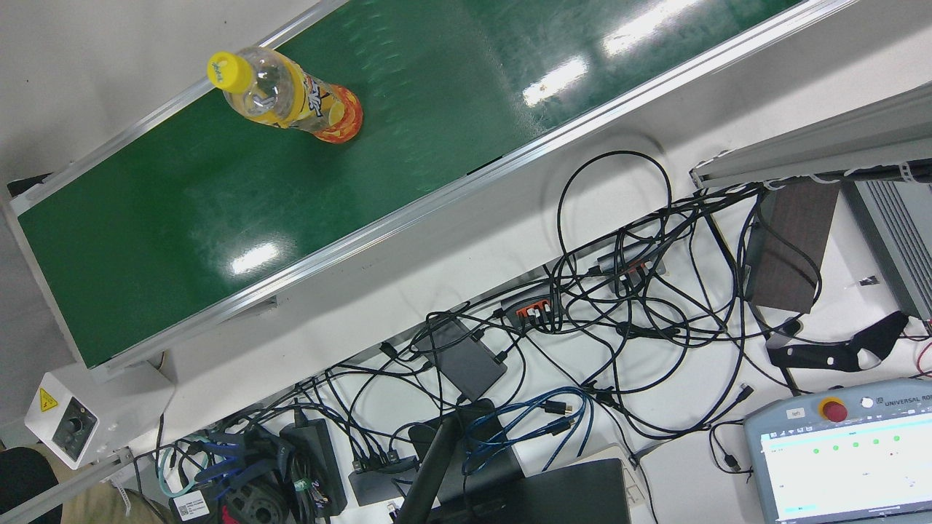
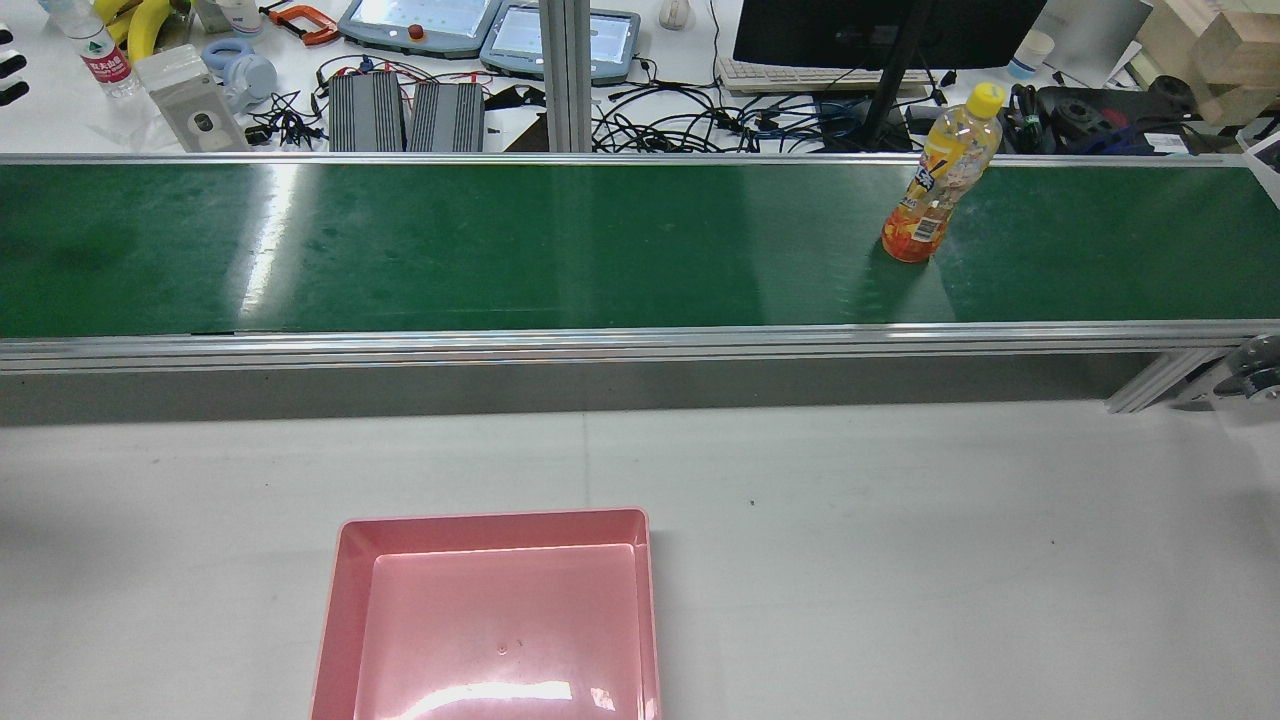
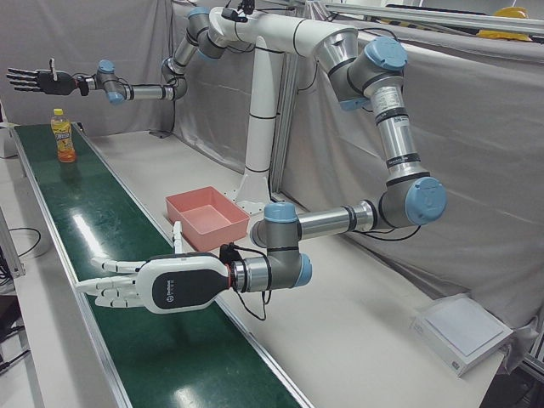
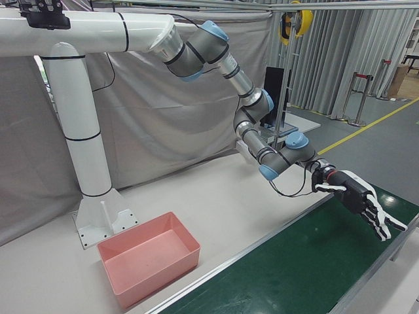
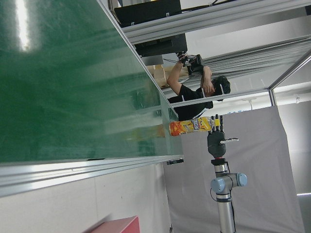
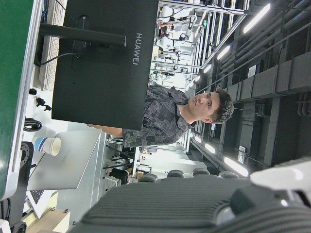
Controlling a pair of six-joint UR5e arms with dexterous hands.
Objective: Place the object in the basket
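Nearest the left-front camera, the left robot hand [image 3: 157, 287] hovers flat over the long green conveyor belt [image 2: 500, 240], fingers spread and holding nothing. On the white desk [image 2: 900, 550] beside the belt sits the shallow pink plastic basket [image 2: 647, 600], with nothing in it. The orange juice bottle with a yellow cap [image 2: 935, 190] stands upright on the belt, well apart from the basket. Beyond it the right robot hand [image 3: 38, 81] hangs raised, fingers splayed, apparently clear of the bottle. Grasp, carry and placement all appear undone.
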